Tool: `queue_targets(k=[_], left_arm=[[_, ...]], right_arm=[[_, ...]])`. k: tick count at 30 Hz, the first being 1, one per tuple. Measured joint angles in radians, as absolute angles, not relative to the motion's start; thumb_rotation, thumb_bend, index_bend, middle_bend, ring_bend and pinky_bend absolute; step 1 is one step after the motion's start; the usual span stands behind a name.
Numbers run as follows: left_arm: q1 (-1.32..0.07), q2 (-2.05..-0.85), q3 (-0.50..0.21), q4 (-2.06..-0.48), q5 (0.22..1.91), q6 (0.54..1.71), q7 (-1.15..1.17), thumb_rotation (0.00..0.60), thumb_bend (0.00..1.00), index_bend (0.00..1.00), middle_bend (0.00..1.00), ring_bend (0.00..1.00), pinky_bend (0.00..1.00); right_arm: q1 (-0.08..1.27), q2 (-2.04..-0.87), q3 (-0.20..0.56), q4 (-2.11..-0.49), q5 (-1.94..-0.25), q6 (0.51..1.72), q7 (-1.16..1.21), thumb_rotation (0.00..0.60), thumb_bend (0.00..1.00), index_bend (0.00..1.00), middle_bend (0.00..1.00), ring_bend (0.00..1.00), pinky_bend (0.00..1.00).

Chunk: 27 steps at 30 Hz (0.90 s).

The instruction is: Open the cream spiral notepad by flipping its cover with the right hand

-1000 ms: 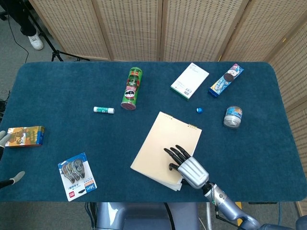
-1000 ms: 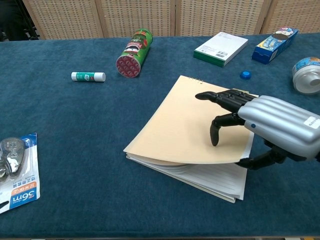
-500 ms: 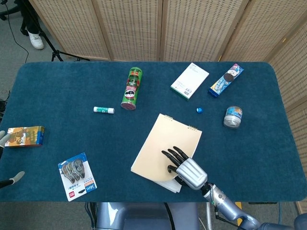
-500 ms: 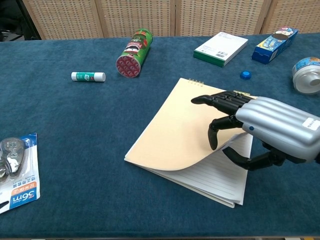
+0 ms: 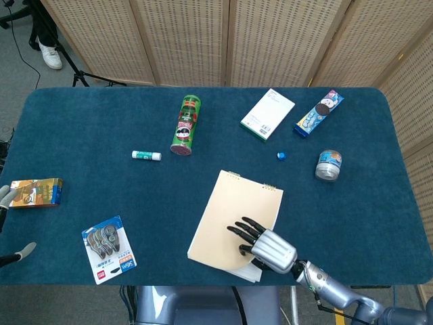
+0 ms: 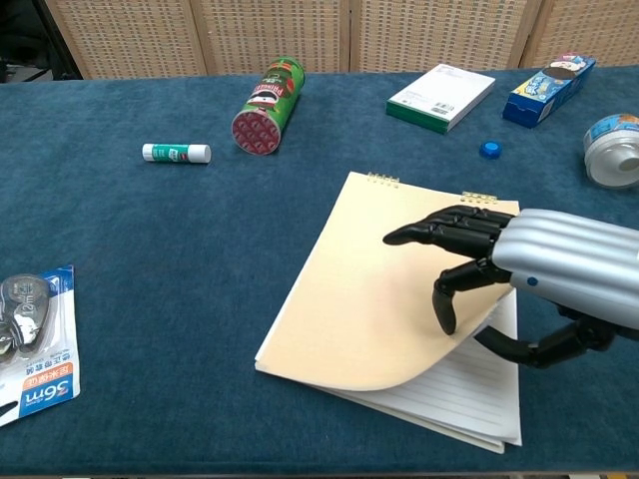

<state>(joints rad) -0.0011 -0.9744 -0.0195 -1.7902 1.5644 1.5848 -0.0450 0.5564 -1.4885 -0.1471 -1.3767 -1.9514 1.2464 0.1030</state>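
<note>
The cream spiral notepad (image 5: pixel 230 210) (image 6: pixel 369 289) lies on the blue table, near the front edge and right of centre. Its spiral binding (image 6: pixel 384 180) is on the far side. My right hand (image 5: pixel 268 246) (image 6: pixel 544 264) pinches the cover's near right corner, fingers on top and thumb beneath. That corner curls up, so lined pages (image 6: pixel 449 399) show under it. At the far left edge, only three grey fingertips of my left hand (image 5: pixel 7 196) show, set apart, beside an orange box (image 5: pixel 37 191).
A green chip can (image 5: pixel 186 125) and a glue stick (image 5: pixel 147 156) lie left of the notepad. Behind it are a white box (image 5: pixel 267 114), a cookie pack (image 5: pixel 318 113), a blue cap (image 5: pixel 281 156) and a small jar (image 5: pixel 329 164). A correction tape pack (image 5: pixel 108 249) lies front left.
The near right corner of the cover has risen off the pages, held by my right hand. The notepad has slid toward me and turned slightly with it.
</note>
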Motion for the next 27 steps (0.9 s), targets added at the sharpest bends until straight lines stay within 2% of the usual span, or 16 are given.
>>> queue_targets(k=[19,27], left_arm=[[-0.001,-0.973,-0.016,-1.794,1.564,1.581,-0.043,0.600,0.00,0.00,0.00,0.00,0.00],[-0.004,-0.973,-0.017,-1.795,1.560,1.576,-0.040,0.600,0.00,0.00,0.00,0.00,0.00]], right_arm=[[0.615,-1.418,-0.263,-1.383,-2.165,1.305,0.080,0.600,0.65,0.72,0.10,0.00,0.00],[0.624,-1.398,-0.280,-1.397,-2.170,1.320,0.090,0.600,0.65,0.73,0.10,0.00,0.00]])
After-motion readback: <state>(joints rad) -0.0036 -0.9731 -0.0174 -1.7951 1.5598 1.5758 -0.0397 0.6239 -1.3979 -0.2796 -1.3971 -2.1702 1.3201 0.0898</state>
